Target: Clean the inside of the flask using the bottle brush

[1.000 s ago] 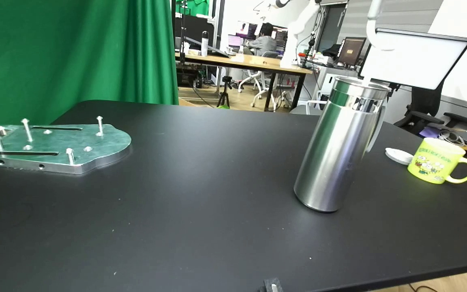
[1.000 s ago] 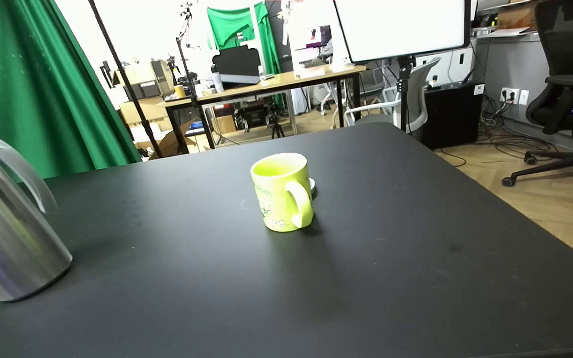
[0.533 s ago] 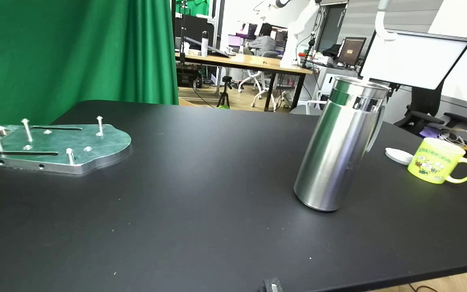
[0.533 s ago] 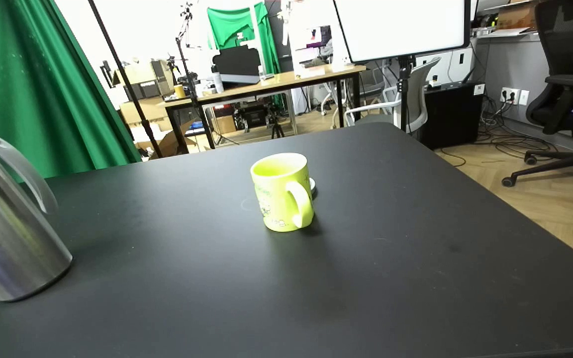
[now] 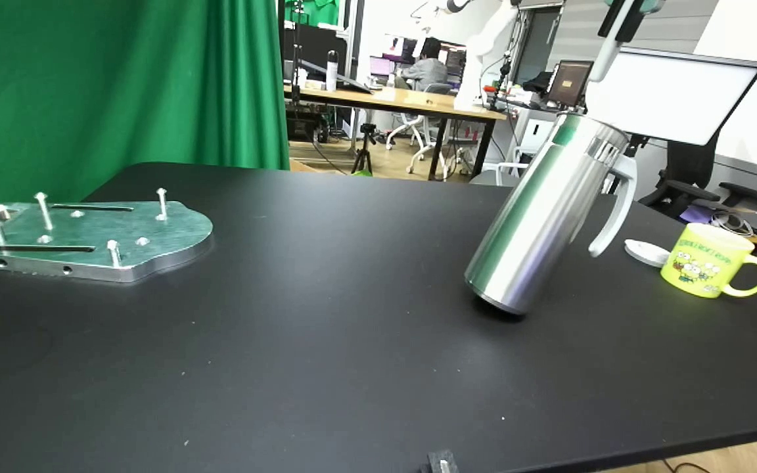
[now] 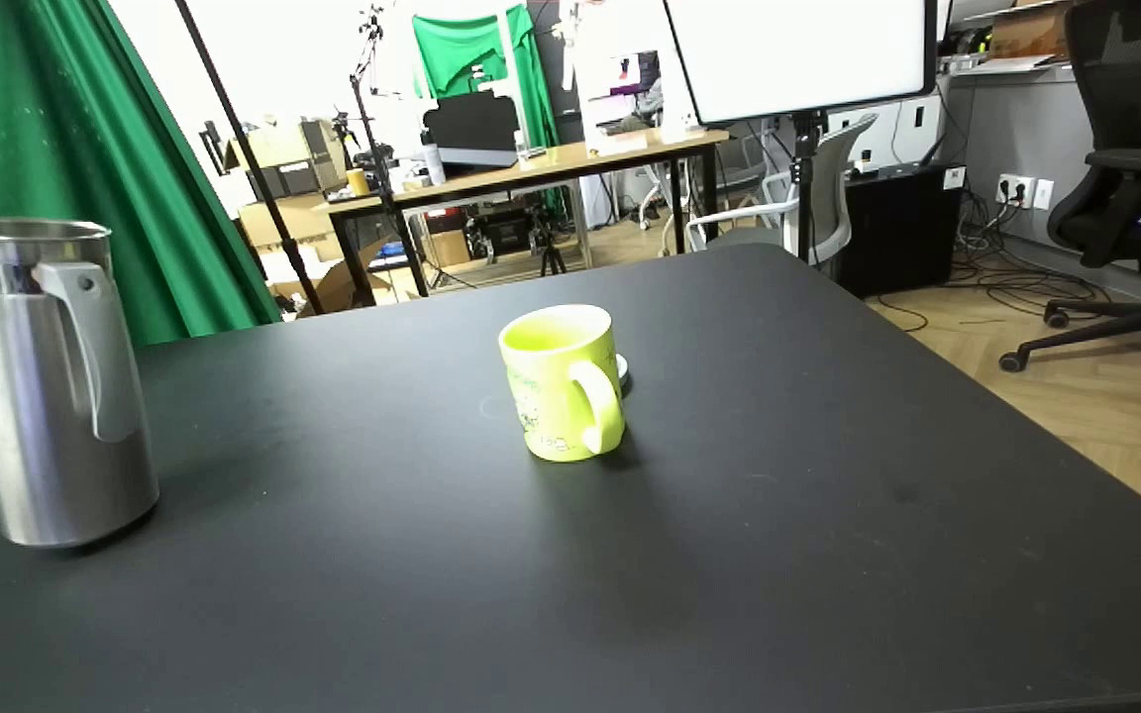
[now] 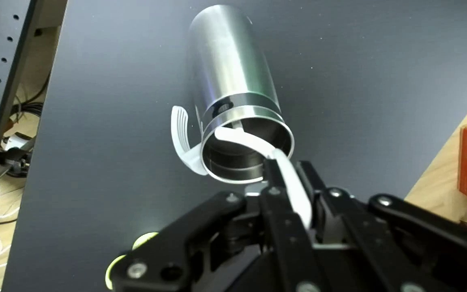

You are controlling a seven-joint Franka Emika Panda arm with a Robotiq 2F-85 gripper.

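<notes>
While the end effector (image 7: 290,170) is clamped on the straight part of the bottle brush (image 7: 251,140), its jaws parted only by the handle's thickness, observe that the bent section lies above the mouth of the flask (image 7: 235,77) and the stem enters it; the bristles are hidden. The flask appears tilted on the counter (image 5: 326,328) in an exterior view, apart from the mug (image 5: 707,259); you cannot confirm that its base sits flat. Treat the brush as light and fairly stiff, with flex likely at the bend, and hold it on the straight section only. Expect the flask to be rigid, smooth and prone to slide or tip under side load. If you must reposition it, take it by the side handle (image 6: 107,356), not the slick wall.
</notes>
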